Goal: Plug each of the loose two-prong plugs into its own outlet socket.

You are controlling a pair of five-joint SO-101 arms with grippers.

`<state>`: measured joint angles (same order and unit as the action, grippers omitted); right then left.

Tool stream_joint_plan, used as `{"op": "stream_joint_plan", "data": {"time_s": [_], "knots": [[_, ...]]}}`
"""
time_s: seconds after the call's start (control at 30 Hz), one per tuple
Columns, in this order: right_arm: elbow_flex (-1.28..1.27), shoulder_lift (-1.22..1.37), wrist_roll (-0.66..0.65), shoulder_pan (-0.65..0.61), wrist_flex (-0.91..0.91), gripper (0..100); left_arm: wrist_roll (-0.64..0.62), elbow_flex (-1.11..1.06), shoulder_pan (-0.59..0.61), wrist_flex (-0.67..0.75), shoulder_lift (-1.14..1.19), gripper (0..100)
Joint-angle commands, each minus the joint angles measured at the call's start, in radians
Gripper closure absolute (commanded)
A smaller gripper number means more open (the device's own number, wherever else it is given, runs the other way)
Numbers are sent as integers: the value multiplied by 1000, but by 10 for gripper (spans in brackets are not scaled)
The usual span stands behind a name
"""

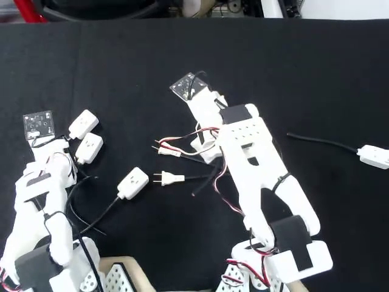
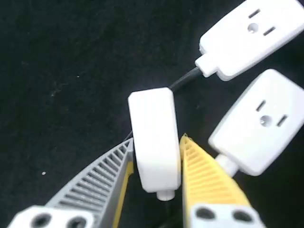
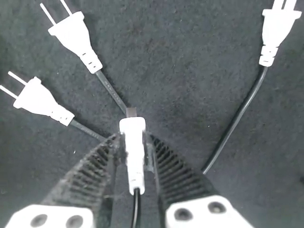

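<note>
My left gripper (image 2: 154, 147) is closing on a white outlet socket (image 2: 154, 137) edge-on between a grey finger (image 2: 102, 183) and a yellow one (image 2: 204, 180). Two more outlet sockets (image 2: 249, 38) (image 2: 259, 123) lie face up just beyond it. My right gripper (image 3: 133, 140) is shut on a white two-prong plug (image 3: 132, 152) standing on its narrow side. Three loose plugs (image 3: 71, 31) (image 3: 35, 99) (image 3: 278, 28) lie on the cloth past it. In the high view a plug (image 1: 169, 178) points its prongs at a fourth socket (image 1: 132, 182), a small gap apart.
The table is covered with black cloth (image 1: 304, 73). Black cables (image 1: 97, 213) trail from the sockets toward the front edge. A white connector on a black cable (image 1: 374, 156) lies at the far right. Red and white servo wires (image 1: 200, 137) hang beside the right arm.
</note>
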<state>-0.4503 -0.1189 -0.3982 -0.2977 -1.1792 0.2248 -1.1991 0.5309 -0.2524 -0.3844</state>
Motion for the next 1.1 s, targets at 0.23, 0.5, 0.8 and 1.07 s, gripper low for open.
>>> {"op": "stream_joint_plan", "data": {"time_s": [0.23, 0.5, 0.8, 1.07], "knots": [[5, -4, 5, -6, 11, 986, 14, 25, 12, -132, -178, 967], [5, -12, 5, 11, 2, 986, 130, 188, -7, -621, -709, 967], [101, -13, 5, 152, -106, 986, 338, 390, -285, -1014, -979, 967], [145, -13, 5, 256, -123, 986, 479, 119, -680, -974, -971, 970]]}}
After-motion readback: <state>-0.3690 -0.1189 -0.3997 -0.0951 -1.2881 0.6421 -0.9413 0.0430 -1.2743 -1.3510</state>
